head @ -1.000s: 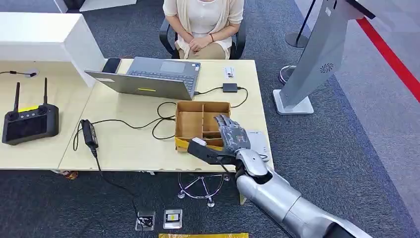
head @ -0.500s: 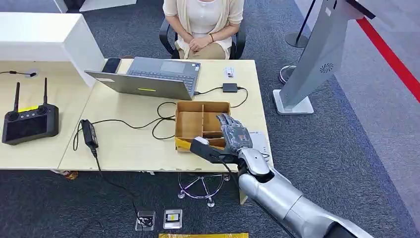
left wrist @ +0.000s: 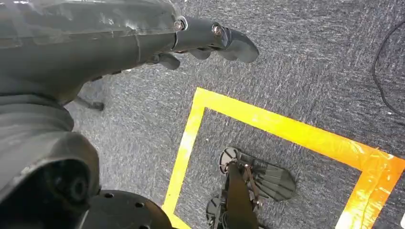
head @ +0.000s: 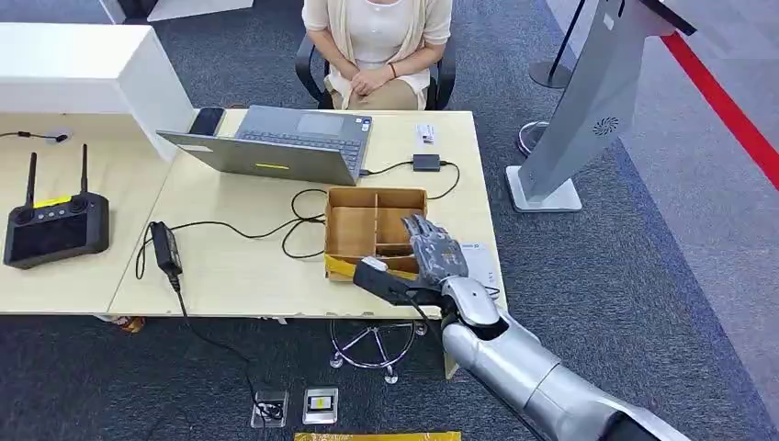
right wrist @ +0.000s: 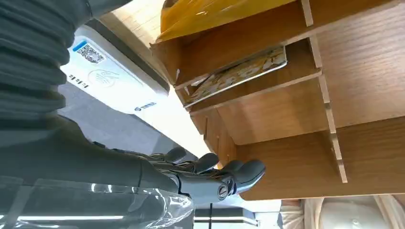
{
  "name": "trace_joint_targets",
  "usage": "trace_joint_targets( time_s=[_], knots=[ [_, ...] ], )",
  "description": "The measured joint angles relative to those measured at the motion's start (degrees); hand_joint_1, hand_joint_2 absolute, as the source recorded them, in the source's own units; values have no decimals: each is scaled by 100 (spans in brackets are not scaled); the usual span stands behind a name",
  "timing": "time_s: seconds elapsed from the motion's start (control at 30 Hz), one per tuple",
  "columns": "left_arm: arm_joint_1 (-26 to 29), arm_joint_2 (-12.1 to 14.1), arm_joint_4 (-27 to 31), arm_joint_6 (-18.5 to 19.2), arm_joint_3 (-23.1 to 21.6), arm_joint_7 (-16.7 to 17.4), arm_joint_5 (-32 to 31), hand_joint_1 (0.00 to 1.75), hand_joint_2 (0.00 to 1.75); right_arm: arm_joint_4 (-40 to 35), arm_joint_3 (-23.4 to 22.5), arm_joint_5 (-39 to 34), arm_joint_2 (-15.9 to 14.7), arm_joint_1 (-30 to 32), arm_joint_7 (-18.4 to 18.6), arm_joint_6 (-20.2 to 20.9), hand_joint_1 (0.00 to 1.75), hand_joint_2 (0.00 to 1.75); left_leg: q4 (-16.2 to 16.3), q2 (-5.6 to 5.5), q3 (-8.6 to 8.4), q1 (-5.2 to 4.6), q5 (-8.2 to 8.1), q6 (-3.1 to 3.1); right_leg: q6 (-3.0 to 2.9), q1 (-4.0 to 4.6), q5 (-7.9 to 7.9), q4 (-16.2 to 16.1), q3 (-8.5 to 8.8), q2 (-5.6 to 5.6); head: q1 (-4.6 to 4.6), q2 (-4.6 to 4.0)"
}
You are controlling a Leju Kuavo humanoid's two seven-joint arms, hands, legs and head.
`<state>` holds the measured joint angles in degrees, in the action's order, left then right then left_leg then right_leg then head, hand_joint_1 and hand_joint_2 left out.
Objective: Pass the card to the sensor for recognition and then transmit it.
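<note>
Right robot hand [head: 432, 257] hovers over the wooden divided tray [head: 354, 225], above its near right compartments, near the worktop's [head: 239, 266] front right corner. Fingers [head: 424, 237] stretched flat and apart, thumb [head: 381, 280] sticking out toward the tray's front edge; nothing in its grasp.

Right wrist view: the card [right wrist: 239, 74], printed yellow and green, leans on edge in a narrow tray [right wrist: 363, 157] compartment, tucked against a divider. It sits apart from the right robot hand [right wrist: 210, 179], whose fingertips [right wrist: 250, 171] hang just off the tray's outer wall, no contact with the card. A yellow strip [right wrist: 210, 14] shows at the tray's front edge.

White card reader [right wrist: 114, 76] with a QR label and blue marking lies on the worktop just beside the tray, on its right side, under the wrist. In the head view, the card reader [head: 478, 257] peeks out from behind the hand, close to the worktop's right edge.

Left robot hand [left wrist: 205, 40] hangs over grey carpet [left wrist: 296, 62] and a yellow tape outline [left wrist: 286, 129]; fingers loosely extended, holding nothing.

Elsewhere on the worktop: open laptop [head: 276, 142] toward the far edge, its power brick [head: 166, 246] and black cables [head: 294, 225] left of the tray, a small black adapter [head: 426, 163] near the far right corner. A handheld controller with two antennas [head: 55, 225] sits on the adjoining worktop to the left. A person [head: 377, 46] sits in a chair beyond the far edge, hands folded.
</note>
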<state>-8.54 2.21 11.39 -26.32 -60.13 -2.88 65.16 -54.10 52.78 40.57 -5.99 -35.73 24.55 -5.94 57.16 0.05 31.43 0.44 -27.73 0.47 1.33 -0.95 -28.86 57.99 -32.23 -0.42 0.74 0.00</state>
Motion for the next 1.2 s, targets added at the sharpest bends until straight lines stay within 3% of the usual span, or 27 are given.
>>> trace_joint_targets(
  time_s=[0.37, 0.4, 0.43, 1.2],
  knots=[
    [0, 0, 0, 2, 0, 0, 0, 0, 0, 35, 0, 74, 11, -1, 22, 28, 0, 175, 0, 0, 0, 0, 0, 0, 0, 0, 0, 0, 0, 0, 0, 0],
    [0, 0, 0, 2, 0, 0, 0, 0, 0, 48, 0, 92, 13, -1, 28, 26, 157, 175, 0, 0, 0, 0, 0, 0, 0, 0, 0, 0, 0, 0, 0, 0],
    [1, 0, 0, 4, 0, 0, 0, 0, 0, 57, 0, 94, 15, -1, 37, 24, 175, 175, 0, 0, 0, 0, 0, 0, 0, 0, 0, 0, 0, 0, 0, 0],
    [9, 0, 0, -15, 0, 0, 9, 0, 0, 256, -35, 109, 120, -64, -153, -50, 175, 175, 0, 0, -1, 0, 0, 0, 0, 0, 0, 0, 1, 0, 2, 0]
  ],
)
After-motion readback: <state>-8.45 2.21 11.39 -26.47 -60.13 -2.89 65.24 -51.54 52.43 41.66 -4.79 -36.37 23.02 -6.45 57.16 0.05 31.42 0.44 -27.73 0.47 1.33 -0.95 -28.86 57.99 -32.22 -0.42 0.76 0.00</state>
